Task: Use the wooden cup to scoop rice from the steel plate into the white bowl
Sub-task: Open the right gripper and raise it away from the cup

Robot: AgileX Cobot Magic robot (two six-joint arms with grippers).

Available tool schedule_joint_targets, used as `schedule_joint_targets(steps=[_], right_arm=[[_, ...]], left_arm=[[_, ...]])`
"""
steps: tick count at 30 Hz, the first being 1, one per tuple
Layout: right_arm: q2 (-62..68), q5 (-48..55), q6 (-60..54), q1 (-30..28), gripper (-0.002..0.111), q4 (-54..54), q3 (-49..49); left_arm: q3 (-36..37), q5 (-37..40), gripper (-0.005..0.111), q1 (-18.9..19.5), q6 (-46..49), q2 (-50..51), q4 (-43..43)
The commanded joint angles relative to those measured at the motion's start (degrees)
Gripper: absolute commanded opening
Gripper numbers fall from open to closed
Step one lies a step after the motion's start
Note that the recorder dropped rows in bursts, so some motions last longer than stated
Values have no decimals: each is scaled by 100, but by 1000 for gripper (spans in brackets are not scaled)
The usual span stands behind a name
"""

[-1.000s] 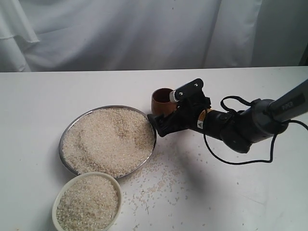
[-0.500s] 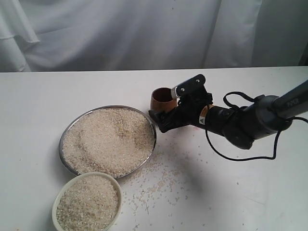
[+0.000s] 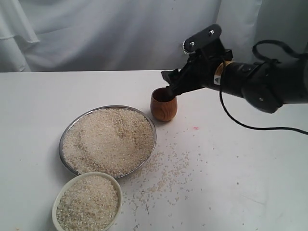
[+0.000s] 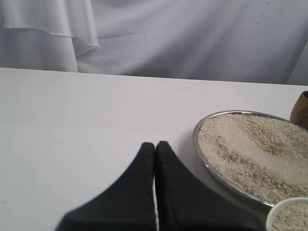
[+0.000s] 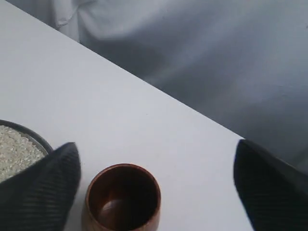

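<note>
The wooden cup (image 3: pixel 163 105) stands upright and empty on the table just beyond the steel plate (image 3: pixel 109 107), which is heaped with rice (image 3: pixel 108 140). The white bowl (image 3: pixel 60 192), full of rice, sits in front of the plate. My right gripper (image 3: pixel 175 83) hovers open above the cup's rim, apart from it. In the right wrist view the cup (image 5: pixel 123 198) sits between the spread fingers (image 5: pixel 43 190), nearer one of them. My left gripper (image 4: pixel 155 143) is shut and empty, beside the plate (image 4: pixel 196 139); it is out of the exterior view.
Loose rice grains (image 3: pixel 166 175) lie scattered on the white table in front of and to the right of the plate. A small pink mark (image 3: pixel 195 128) is on the table. A white cloth (image 3: pixel 120 33) hangs behind. The right arm's black cable (image 3: pixel 250 126) loops above the table.
The right gripper has let go of the cup's side, risen and moved back; it now hangs open above the cup, which stays upright by the plate.
</note>
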Motion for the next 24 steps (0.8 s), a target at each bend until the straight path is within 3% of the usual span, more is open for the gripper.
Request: schedule_joint_targets(steps=[1, 4, 6, 14, 24], right_arm=[[-732, 575, 548, -48, 41, -36, 212], [-1240, 1003, 1847, 12, 11, 2, 363], [-1508, 1502, 2841, 42, 0, 15, 416], [-2360, 3408, 3272, -244, 0, -56, 415], [-2863, 3505, 2921, -299, 0, -642, 415]], left_arm=[[26, -36, 0, -9, -18, -29, -4], [26, -36, 0, -9, -18, -29, -4], [26, -36, 0, -9, -18, -29, -4], [26, -36, 0, -9, -18, -29, -4], [26, -36, 0, -9, -18, -29, -4]])
